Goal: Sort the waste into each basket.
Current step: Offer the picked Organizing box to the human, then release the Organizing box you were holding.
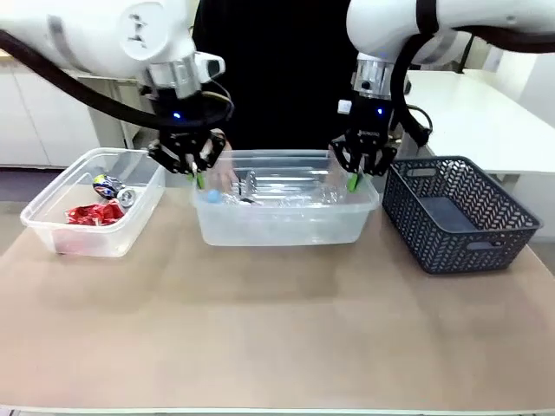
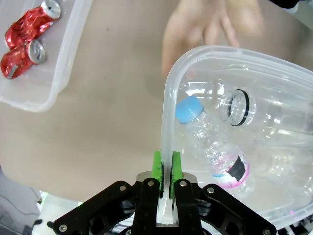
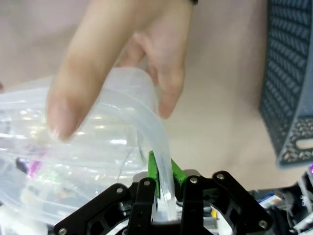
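Middle basket (image 1: pixel 282 227): clear tub, held up above the table, its rim clamped at both ends.
Its contents: clear crushed bottles (image 2: pixel 220 161), one blue-capped, one uncapped.
Left basket (image 1: pixel 52 227): clear tub, set apart.
Its contents: crushed red cans (image 1: pixel 94 213) and a blue-black one (image 1: pixel 107 185).

Tan table (image 1: pixel 277 338) — one clear tub (image 1: pixel 91 208) (image 1: pixel 282 221), dark lattice basket (image 1: pixel 460 217) resting on it.
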`<state>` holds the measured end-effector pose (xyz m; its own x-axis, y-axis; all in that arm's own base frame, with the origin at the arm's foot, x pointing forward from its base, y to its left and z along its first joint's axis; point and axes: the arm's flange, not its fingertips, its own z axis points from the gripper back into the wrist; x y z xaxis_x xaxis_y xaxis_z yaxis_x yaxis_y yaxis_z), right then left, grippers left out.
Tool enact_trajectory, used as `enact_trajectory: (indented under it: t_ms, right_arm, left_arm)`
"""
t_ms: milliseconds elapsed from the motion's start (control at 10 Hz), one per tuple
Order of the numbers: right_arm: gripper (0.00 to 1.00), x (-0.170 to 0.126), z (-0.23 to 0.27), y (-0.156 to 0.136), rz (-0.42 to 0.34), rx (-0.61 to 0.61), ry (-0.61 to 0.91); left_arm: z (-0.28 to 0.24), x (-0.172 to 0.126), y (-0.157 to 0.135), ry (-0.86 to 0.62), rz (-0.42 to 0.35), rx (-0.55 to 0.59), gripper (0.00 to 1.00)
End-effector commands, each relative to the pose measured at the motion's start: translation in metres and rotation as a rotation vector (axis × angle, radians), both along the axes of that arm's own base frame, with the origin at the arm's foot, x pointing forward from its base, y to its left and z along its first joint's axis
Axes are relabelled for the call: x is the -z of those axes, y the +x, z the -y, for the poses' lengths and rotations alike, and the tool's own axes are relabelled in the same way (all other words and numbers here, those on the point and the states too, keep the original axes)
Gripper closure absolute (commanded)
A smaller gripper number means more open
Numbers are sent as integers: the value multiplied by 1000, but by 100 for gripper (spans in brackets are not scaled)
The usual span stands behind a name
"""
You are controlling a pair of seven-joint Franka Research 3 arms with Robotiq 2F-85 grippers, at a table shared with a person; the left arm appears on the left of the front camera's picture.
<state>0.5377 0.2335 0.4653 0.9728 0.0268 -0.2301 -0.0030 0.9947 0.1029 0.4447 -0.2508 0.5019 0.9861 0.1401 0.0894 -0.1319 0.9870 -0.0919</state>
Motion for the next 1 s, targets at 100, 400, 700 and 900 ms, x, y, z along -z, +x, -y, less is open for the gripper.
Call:
enact_trajectory:
  t_ms: [100,400,700,900]
  right_arm:
    - [95,0,0,0,0,0,0]
    - [95,0,0,0,0,0,0]
    - [95,0,0,0,0,0,0]
    - [95,0,0,0,0,0,0]
  left_arm:
    - [-3,-14,-18,-14,24,-11,92]
    - [-3,-14,-18,-14,24,-11,92]
    - [-3,-14,-18,-14,24,-11,92]
    - [-3,-14,-18,-14,24,-11,92]
